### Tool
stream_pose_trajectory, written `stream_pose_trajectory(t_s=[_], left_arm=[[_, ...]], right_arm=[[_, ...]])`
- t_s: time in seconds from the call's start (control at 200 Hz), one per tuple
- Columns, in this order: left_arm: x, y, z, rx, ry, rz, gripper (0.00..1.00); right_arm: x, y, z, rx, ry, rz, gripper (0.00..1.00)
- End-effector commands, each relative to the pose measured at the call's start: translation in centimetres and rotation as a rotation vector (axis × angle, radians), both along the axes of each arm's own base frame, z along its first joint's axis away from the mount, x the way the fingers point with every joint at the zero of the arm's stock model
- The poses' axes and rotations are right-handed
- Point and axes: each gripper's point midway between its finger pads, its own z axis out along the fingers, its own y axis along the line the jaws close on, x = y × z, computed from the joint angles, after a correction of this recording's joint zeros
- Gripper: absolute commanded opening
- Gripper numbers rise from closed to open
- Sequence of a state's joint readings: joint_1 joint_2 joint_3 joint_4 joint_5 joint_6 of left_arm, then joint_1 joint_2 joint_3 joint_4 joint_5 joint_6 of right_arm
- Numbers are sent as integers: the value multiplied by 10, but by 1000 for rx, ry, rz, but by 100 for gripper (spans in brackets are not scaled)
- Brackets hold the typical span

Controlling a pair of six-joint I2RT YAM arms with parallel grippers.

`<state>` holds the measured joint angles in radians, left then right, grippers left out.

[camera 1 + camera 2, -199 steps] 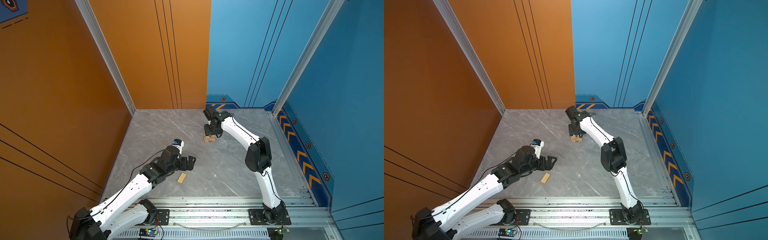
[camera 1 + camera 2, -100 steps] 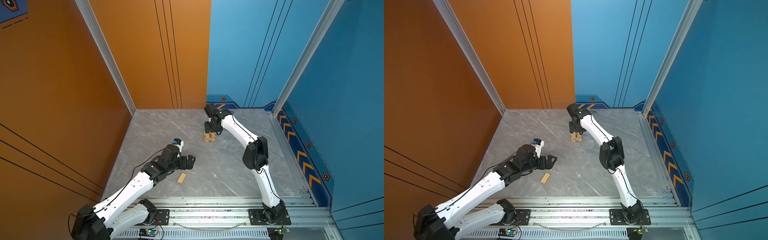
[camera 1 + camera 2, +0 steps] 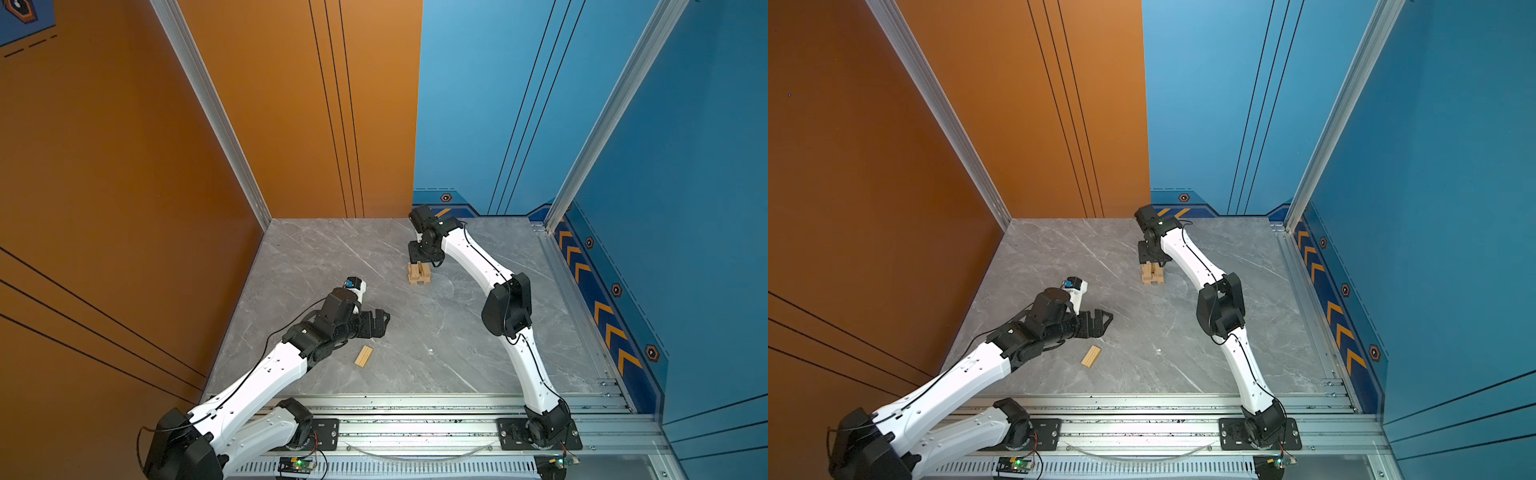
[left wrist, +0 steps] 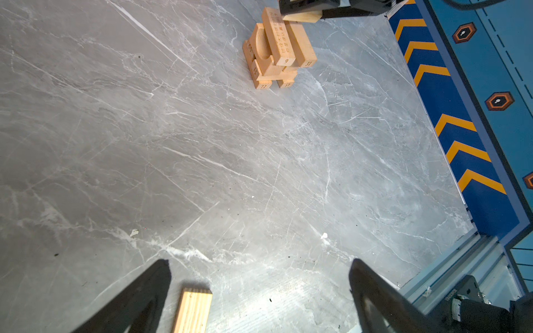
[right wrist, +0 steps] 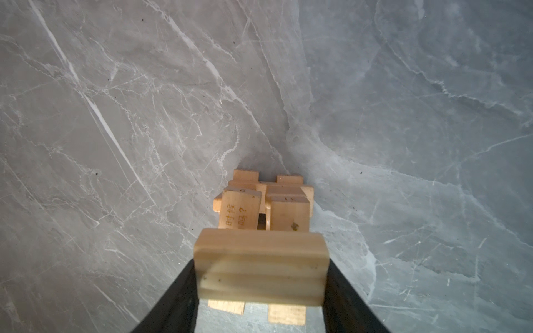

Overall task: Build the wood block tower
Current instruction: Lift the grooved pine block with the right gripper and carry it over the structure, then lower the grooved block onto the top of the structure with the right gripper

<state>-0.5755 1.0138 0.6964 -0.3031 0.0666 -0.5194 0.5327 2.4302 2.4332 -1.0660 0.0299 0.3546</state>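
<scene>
- In both top views the right gripper point(image 3: 420, 261) hangs directly over the tower point(image 3: 419, 275), which stands at the far middle of the grey table point(image 3: 478, 353). From up here, what it carries is too small to tell.
- The left gripper point(image 3: 380, 322) waits low at the front left, jaws spread wide and empty. A loose slab point(image 3: 363, 356) lies just beside it, well apart from the tower. The count: two arms, one tower, one stray piece on the table.
- In the left wrist view, the left gripper's fingers point(image 4: 138, 297) stand far apart and the loose slab point(image 4: 192, 311) lies flat near one of them, not gripped.
- Across the table the tower point(image 4: 277, 52) shows two long bars on top, a curved arch piece under them and two bar ends at the foot. The rest is hidden, so I can't give a full block count.
- In the right wrist view, the jaws are clamped on one grooved slab point(image 5: 261, 268), held crosswise over the tower's two top bars point(image 5: 264, 210). I cannot tell whether it touches them yet.
- The danger is the set-down. The slab looks to be over the middle to far part of the top bars, so if it is let go too far back it could tip off.
- A hard press or a sideways drag could also shove the two top bars apart, and the jaws could clip them as they open.
</scene>
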Motion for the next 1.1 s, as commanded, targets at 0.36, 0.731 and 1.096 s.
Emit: stream_pose_trajectory(t_s=[0.36,0.731,1.096], left_arm=[[11,-7,16,-25,-29,-18,98],[13,-9,13,-27,-19,-23,98],[14,-9,9,-14,-6,-27,98]], right_arm=[[0,-2,-16,-9,43,24,54],[3,-4,-19,-9,47,22,59],[3,-2,2,0,6,42,97]])
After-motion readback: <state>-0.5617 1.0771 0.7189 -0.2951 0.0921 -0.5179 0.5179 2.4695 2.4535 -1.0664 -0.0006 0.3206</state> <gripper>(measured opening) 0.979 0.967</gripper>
